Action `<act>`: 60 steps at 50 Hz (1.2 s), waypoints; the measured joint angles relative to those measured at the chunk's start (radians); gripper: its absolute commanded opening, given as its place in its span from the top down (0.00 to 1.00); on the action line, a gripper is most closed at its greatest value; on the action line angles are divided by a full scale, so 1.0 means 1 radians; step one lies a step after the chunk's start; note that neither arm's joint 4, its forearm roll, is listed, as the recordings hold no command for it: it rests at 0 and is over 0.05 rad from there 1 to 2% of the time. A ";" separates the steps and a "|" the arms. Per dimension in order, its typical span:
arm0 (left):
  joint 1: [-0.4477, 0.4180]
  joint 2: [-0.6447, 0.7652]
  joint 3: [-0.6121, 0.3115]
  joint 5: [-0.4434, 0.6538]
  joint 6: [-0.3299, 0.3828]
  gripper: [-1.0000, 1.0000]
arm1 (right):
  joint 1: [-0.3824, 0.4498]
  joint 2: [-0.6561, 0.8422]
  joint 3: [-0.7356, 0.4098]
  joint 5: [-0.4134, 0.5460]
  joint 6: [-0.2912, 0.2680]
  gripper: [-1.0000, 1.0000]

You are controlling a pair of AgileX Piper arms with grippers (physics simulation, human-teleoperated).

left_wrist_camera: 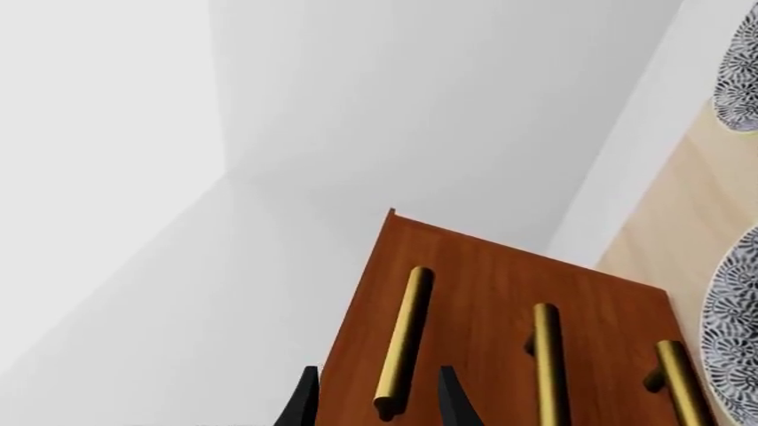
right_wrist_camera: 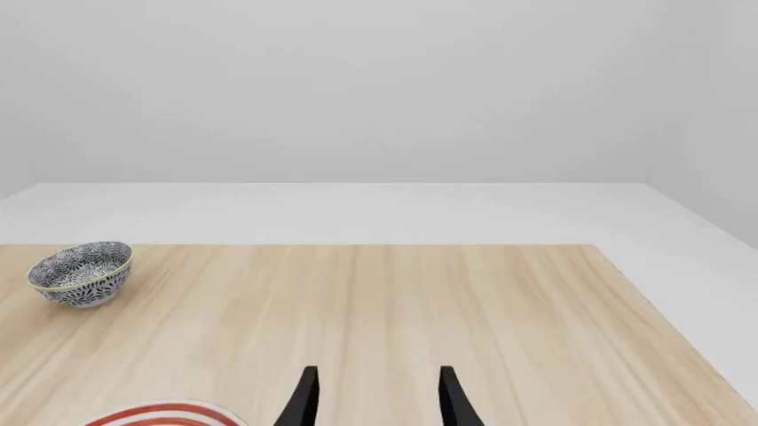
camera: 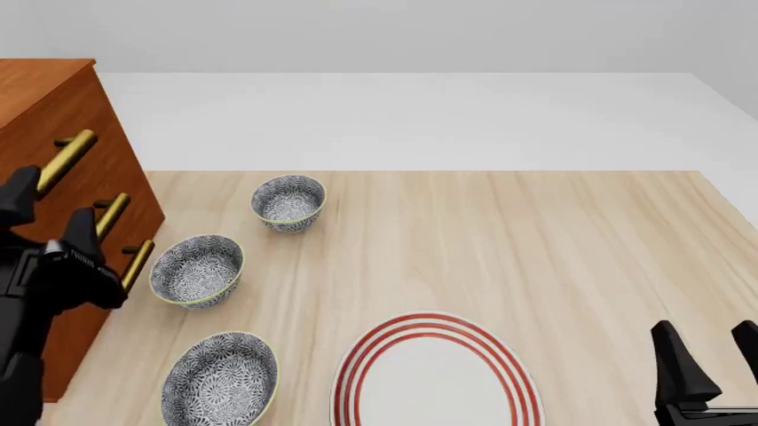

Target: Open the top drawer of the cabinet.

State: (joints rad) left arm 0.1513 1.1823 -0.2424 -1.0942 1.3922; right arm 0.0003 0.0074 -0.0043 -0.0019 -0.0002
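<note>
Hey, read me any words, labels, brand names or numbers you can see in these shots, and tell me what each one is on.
None: no view shows readable text.
The cabinet and its brass handles are bare.
The three bowls carry only a pattern.
The plate has only red rings.

Both arms render matte black throughout, no markings or cables visible. Left gripper [camera: 50,216]: blocky black body with ridged edges, two tapered pointed fingers [left_wrist_camera: 304,401]. Right gripper [camera: 713,353]: same black, two flat wedge-shaped fingers [right_wrist_camera: 453,398] narrowing to tips, mounted on a thin crossbar. No screws discernible.
</note>
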 measured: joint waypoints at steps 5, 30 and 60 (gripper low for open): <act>0.003 0.014 -0.006 -0.003 -0.001 0.00 | 0.000 0.000 0.000 0.000 0.000 0.00; 0.026 0.078 -0.029 -0.021 0.002 0.00 | 0.000 0.000 0.000 0.000 0.000 0.00; 0.051 0.096 -0.062 -0.002 0.001 0.00 | 0.000 0.000 0.000 0.000 0.000 0.00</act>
State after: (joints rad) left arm 0.2022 1.2783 -0.3048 -1.0963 1.3936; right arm 0.0003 0.0074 -0.0043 -0.0019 -0.0002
